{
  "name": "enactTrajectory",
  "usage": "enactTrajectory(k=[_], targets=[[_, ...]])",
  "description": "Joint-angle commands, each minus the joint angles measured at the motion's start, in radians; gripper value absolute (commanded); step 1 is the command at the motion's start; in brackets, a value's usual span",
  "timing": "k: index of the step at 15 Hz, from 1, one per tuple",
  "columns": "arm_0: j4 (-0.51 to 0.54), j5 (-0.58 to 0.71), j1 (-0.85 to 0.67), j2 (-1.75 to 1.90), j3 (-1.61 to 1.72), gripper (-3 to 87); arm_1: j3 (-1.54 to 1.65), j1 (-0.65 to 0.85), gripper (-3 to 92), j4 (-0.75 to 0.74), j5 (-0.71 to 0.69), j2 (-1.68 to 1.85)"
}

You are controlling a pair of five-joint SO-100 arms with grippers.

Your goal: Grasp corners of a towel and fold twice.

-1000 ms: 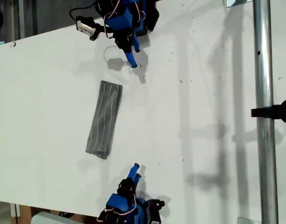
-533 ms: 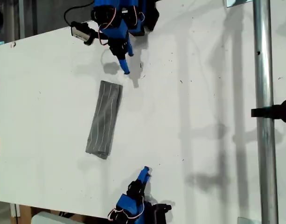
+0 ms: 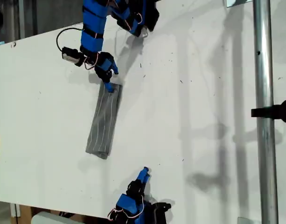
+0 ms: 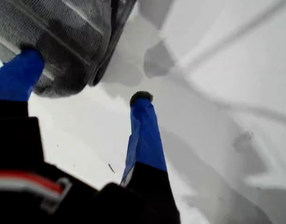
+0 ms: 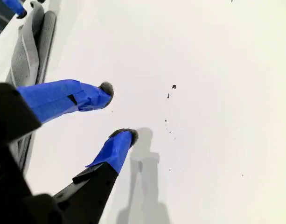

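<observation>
towel [image 3: 104,121] lies on the white worktop [image 3: 194,93] as a long narrow folded strip, running from near the top arm down toward the exterior view's lower left. its layers hide each other, so i cannot count the folds, and only the rounded end shows in my first wrist view [image 4: 63,42]. my second wrist view catches just a cut-off edge of it [image 5: 31,51].

my first hand [image 3: 108,84] reaches down from the arm at the exterior view's top, tips at the strip's upper end. its jaws are spread: one finger [image 4: 19,74] rests on the cloth, the other [image 4: 143,130] on bare worktop beside it.

my second hand [image 3: 143,175] sits at the exterior view's bottom, well apart from the towel, jaws parted and holding nothing, tips over bare worktop.
</observation>
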Motion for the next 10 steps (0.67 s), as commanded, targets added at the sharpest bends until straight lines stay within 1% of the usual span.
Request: enactTrajectory(k=[1,4,5,6,7,9,10], targets=[[0.003,-0.002,-0.021,0.005,0.006,12.9,-0.256,0.015,39.9,-0.049,-0.008,-0.252],[0.005,0.003,-0.012,0.000,0.006,12.4,-0.588,0.006,37.9,0.006,-0.058,-0.505],[0.005,0.003,-0.011,0.000,0.006,12.3,-0.660,0.003,32.5,0.006,-0.074,-0.554],[0.005,0.003,-0.011,-0.002,0.006,12.3,-0.706,0.008,18.8,0.002,-0.086,-0.583],[0.005,0.006,-0.009,-0.002,0.006,12.3,-0.718,0.026,0.7,0.000,-0.086,-0.597],[0.005,0.000,0.006,-0.002,0.006,12.3,-0.666,0.067,-0.2,0.034,-0.115,-0.561],[0.005,-0.002,0.011,-0.002,0.006,12.3,-0.565,0.077,-0.2,0.054,-0.130,-0.469]])
